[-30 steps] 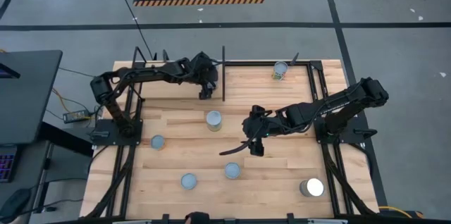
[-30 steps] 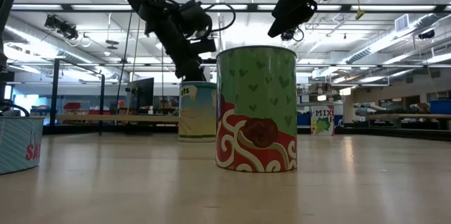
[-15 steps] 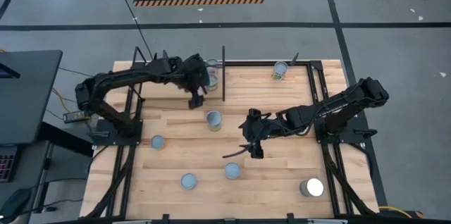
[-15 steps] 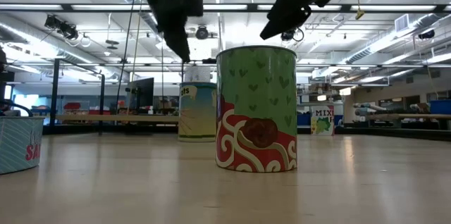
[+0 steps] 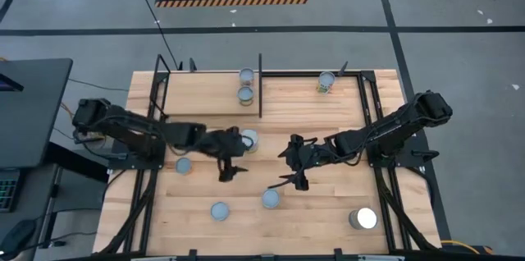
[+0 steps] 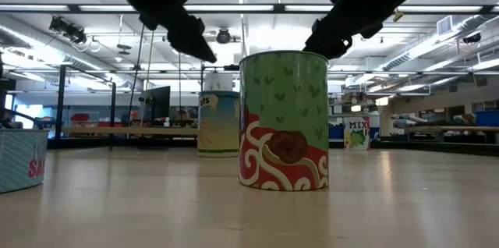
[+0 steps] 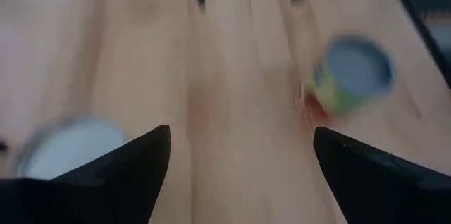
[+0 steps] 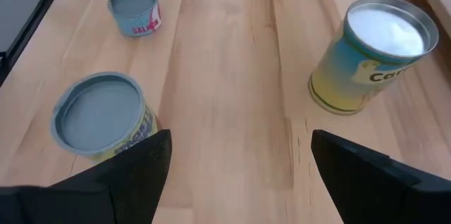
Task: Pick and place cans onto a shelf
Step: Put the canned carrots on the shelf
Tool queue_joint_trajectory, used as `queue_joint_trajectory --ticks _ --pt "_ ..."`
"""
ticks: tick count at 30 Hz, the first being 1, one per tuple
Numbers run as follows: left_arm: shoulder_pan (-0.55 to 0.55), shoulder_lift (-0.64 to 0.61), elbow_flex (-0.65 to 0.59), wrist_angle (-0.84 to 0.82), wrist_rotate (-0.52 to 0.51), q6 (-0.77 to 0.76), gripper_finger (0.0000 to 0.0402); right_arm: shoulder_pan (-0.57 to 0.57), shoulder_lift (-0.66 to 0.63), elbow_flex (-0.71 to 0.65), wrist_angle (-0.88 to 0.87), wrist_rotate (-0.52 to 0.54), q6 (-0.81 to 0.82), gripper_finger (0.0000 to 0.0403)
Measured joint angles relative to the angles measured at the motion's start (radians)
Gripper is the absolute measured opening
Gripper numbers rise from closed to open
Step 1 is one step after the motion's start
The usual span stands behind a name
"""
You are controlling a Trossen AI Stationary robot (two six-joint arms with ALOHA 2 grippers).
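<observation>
Starting with the table [image 5: 320,212], you have cans scattered over the lower half of the high view. The shelf [image 5: 291,93] sits along the table's upper edge; two can tops [image 5: 246,75] show on it just left of a black post, and another [image 5: 326,82] stands toward the upper right.

The wide can [image 5: 363,218] at lower right is the biggest of them. The smaller can [image 5: 271,199] at lower centre stands just below the right gripper. Expect rigid metal walls that won't yield, smooth enough to slip, and probably some weight if full. Take each across its round side, mid-height, jaws square to it, not by the rim.

Your right gripper [image 5: 294,177] hovers at centre, fingers [image 8: 106,182] spread wide with nothing between them or touching them. Your left gripper [image 5: 228,167] is left of centre, just below another can [image 5: 248,139]. Its fingers [image 7: 113,175] are likewise parted and empty, over bare wood.
</observation>
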Motion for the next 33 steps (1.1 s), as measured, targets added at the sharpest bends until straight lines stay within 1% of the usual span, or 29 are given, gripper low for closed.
queue_joint_trajectory --ticks 2,4,5,7,10,11,13,15,17,21,25,33 --pt "-0.036 0.0 -0.045 0.135 -0.125 0.011 0.0352 0.0 0.0 0.0 0.004 0.001 0.0 0.0348" --pt "-0.064 -0.001 -0.066 0.241 -0.262 0.074 0.0352 0.0 0.0 0.0 0.008 0.001 0.0 0.0348" --pt "-0.074 -0.004 -0.077 0.303 -0.309 0.117 0.0352 0.0 0.0 0.0 0.009 0.001 0.002 0.0348" --pt "-0.079 -0.007 -0.116 0.482 -0.321 0.167 0.0352 -0.003 0.0 0.0 0.01 0.01 0.02 0.0348" --pt "-0.056 0.007 -0.241 0.885 -0.284 0.158 0.0352 -0.003 0.0 0.0 0.006 0.048 0.043 0.0348" --pt "-0.042 0.01 -0.291 0.994 -0.284 0.145 0.0352 -0.003 0.0 0.0 0.004 0.053 0.045 0.0348" --pt "-0.006 0.009 -0.373 1.108 -0.292 0.115 0.0352 -0.001 0.0 0.0 0.006 0.054 0.045 0.0348" --pt "0.022 0.004 -0.433 1.137 -0.304 0.069 0.0352 0.003 0.0 0.0 0.007 0.054 0.044 0.0348" --pt "0.032 0.005 -0.457 1.111 -0.318 0.059 0.0352 0.004 0.0 0.0 0.008 0.054 0.044 0.0348" --pt "0.035 0.012 -0.459 0.918 -0.408 0.026 0.0352 0.003 0.0 0.0 0.012 0.054 0.044 0.0348" --pt "0.038 0.012 -0.459 0.874 -0.414 -0.005 0.0352 0.002 0.0 0.0 0.018 0.054 0.045 0.0348" --pt "0.038 0.062 -0.457 0.882 -0.401 -0.011 0.0352 -0.003 0.0 0.0 0.052 0.052 0.052 0.0348"
